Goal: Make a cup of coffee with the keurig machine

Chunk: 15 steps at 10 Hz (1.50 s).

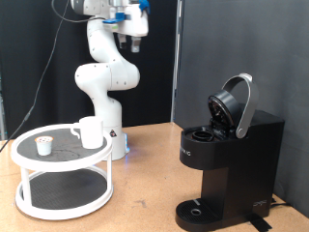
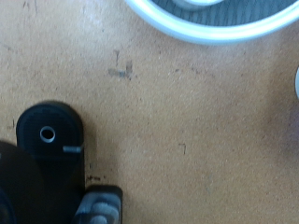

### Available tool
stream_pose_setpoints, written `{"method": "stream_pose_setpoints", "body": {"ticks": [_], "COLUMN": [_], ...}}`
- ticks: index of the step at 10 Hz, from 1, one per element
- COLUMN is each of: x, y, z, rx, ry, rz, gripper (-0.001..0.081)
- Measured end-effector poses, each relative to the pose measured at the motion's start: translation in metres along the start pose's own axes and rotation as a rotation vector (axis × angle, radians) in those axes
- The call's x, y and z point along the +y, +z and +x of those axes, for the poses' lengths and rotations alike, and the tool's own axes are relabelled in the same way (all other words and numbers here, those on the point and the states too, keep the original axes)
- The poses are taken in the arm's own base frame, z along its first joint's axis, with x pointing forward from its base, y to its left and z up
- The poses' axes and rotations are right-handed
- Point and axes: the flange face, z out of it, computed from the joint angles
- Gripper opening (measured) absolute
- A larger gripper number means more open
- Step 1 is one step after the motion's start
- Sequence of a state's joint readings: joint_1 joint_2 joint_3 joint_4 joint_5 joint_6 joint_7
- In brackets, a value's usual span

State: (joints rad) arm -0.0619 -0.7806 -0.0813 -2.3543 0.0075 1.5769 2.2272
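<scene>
A brown counter (image 1: 145,164) fronts a dark backdrop. The pincer (image 1: 136,43) hangs high at the frame's upper middle; it is open. The cup (image 1: 89,131) sits on the white stand (image 1: 63,169), lower left. The keurig machine (image 1: 227,159) stands lower right, lid raised.

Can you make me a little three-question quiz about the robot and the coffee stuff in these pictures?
1. True or false: the keurig machine has its lid open.
2. Where is the cup? A) on the drip tray B) on the white stand C) in the gripper
3. Fill in: the small pod sits on the stand's ____ tier.

Key: 1 true. 2 B. 3 top.
</scene>
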Motion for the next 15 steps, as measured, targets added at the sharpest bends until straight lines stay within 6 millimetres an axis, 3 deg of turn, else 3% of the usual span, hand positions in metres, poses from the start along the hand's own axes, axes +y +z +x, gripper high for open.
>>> {"method": "stream_pose_setpoints", "body": {"ticks": [4,8,15], "x": [-0.030,-0.032,-0.083], "y": [0.001,0.002,0.014], "z": [0.050,0.055,0.145], "rx": [0.029,0.033,0.061], "ry": [0.063,0.044,0.109], "rz": [0.002,-0.002,0.031], "gripper": [0.0734,0.0734,0.0734]}}
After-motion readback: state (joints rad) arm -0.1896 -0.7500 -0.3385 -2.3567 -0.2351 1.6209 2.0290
